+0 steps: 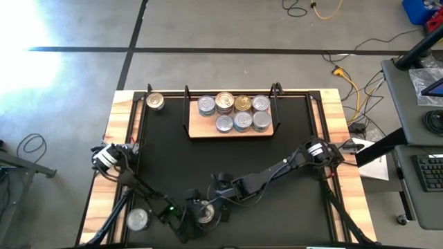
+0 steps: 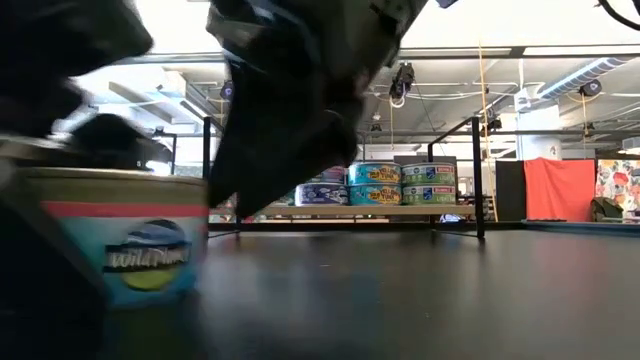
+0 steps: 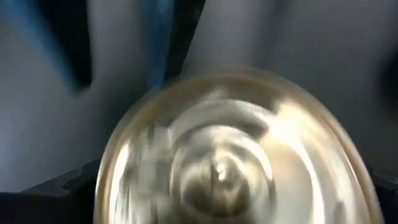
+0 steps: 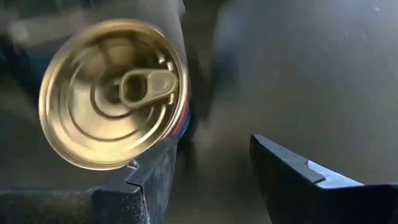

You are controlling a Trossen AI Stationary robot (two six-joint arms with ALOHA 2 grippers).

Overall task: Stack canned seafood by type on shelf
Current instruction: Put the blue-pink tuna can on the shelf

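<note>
Both arms converge at the table's near edge, over one gold-lidded tin (image 1: 205, 213) standing upright on the black tabletop (image 1: 291, 131), lid up, round axis vertical; no long axis to speak of, so approach angle matters less than which side the jaws fall on.

Left gripper (image 1: 188, 220): jaws at their widest, released; its wrist view is filled by the gold lid (image 3: 224, 155), so the tin sits directly ahead of it and very close, apparently between or just under the fingers; contact cannot be told.

Right gripper (image 1: 216, 207): jaws part-open, grasping nothing; in its wrist view the tin (image 4: 112, 93) lies off to one side, just outside one finger (image 4: 149, 186), with the other finger well clear and only bare table in the gap; the tin is beside this gripper, not within it.

Judgement: the left gripper is the better placed of the two; the right would need to shift sideways toward the tin before closing.

Shelf (image 1: 232, 131) lies at the far side of the table, well apart, already carrying seven tins (image 1: 235, 113) in two rows; in the low view some are stacked. A gold-lidded tin (image 1: 154, 102) stands alone near the far left corner; a silver one (image 1: 138, 219) near the left arm's base.
</note>
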